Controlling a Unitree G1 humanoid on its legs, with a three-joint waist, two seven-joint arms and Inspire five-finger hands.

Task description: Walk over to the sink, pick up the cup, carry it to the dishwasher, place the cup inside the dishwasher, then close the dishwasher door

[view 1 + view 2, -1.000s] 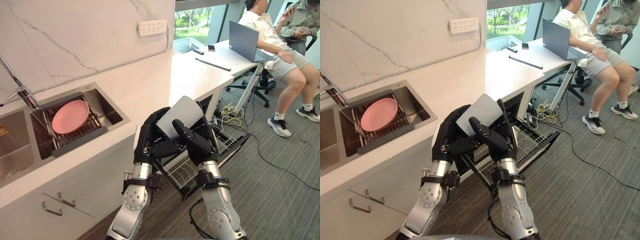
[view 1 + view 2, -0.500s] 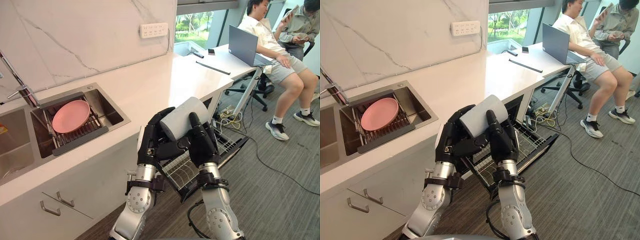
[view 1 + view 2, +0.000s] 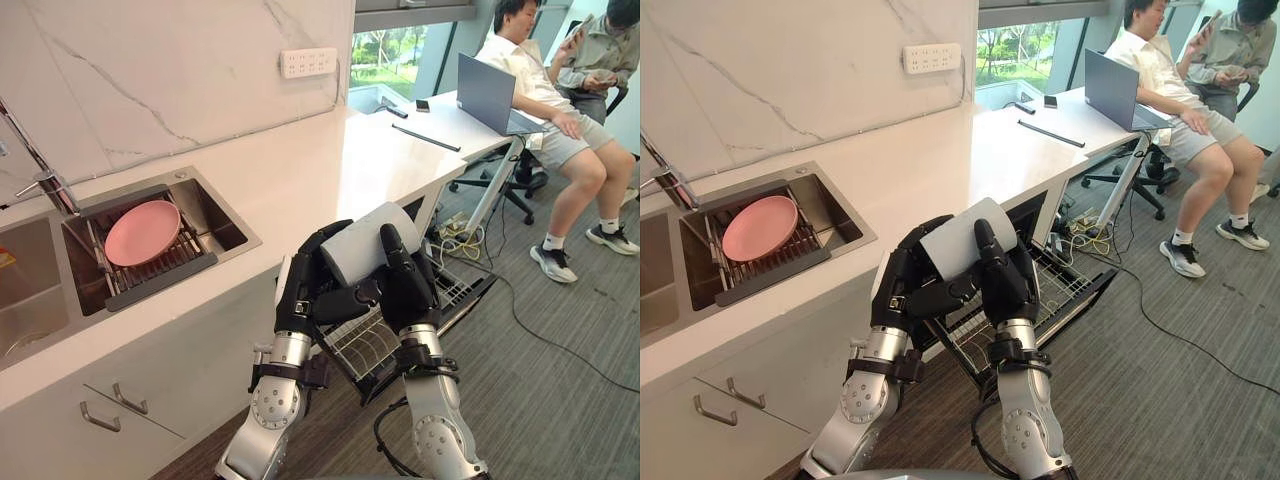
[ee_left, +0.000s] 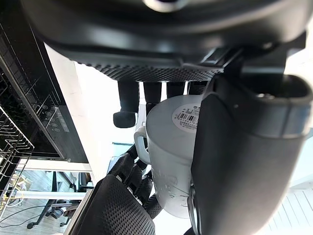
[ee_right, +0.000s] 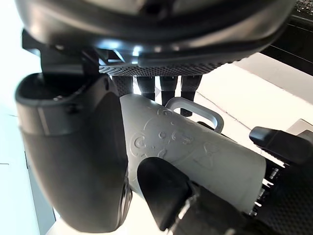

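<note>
Now left hand curls round cup from left; right hand curls round it from right. Cup on side, above open dishwasher rack, near counter edge. Plate in sink, far left.

Overall light: you get a bright, evenly lit room in both eye views.
Source: daylight comes in through the window beyond the far end of the countertop.
Glare: that white countertop shines pale near the window; in your wrist views the background behind the cup burns out to white.
Shadows: the sink basin sits darker; the left hand and right hand show as unlit bulk.
</note>
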